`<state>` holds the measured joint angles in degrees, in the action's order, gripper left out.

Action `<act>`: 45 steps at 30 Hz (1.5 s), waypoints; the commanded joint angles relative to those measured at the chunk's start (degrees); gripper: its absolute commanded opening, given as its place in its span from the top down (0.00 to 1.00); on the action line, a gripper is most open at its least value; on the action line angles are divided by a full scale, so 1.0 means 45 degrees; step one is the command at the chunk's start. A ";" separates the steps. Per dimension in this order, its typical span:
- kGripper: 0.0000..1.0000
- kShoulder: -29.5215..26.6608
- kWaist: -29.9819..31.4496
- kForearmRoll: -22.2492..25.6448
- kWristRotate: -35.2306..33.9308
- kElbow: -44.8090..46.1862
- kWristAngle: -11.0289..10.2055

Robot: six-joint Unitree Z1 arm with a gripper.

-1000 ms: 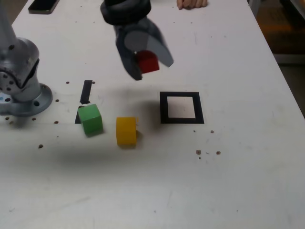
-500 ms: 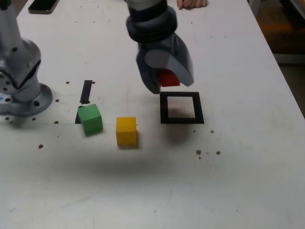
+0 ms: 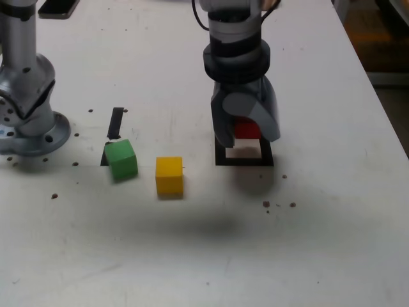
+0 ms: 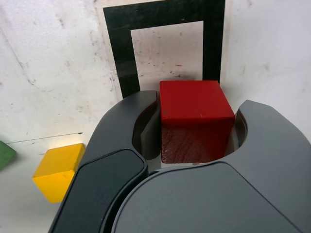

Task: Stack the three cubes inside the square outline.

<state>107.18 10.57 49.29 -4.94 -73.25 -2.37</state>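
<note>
I have the dark grey pincer (image 3: 246, 131) clamped on the small solid red cube (image 3: 247, 129), one jaw pressed to each side of it. It hangs over the square outline of black tape (image 3: 220, 157) on the white table (image 3: 332, 192), above the outline's far edge in the exterior view; I cannot tell whether the cube touches the surface. From the wrist view the red cube (image 4: 194, 119) sits between the jaws with the outline's white centre beyond it. The small yellow cube (image 3: 169, 175) rests on the table well to the exterior view's left of the outline, and the small green cube (image 3: 121, 159) lies farther left, beside a short black tape strip (image 3: 115, 123).
</note>
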 commanded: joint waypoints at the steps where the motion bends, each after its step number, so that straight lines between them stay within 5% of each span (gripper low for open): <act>1: 0.83 0.0196 -0.0108 -0.0015 0.0024 0.0041 0.0091; 24: 0.68 0.0706 -0.0952 -0.0149 0.0633 0.0481 0.0258; 33: 0.47 0.0913 -0.1077 -0.0345 0.0714 0.0486 0.0278; 45: 0.32 0.0975 -0.1080 -0.0539 0.1091 0.0692 0.0852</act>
<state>111.45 5.81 47.00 -0.18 -70.42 1.07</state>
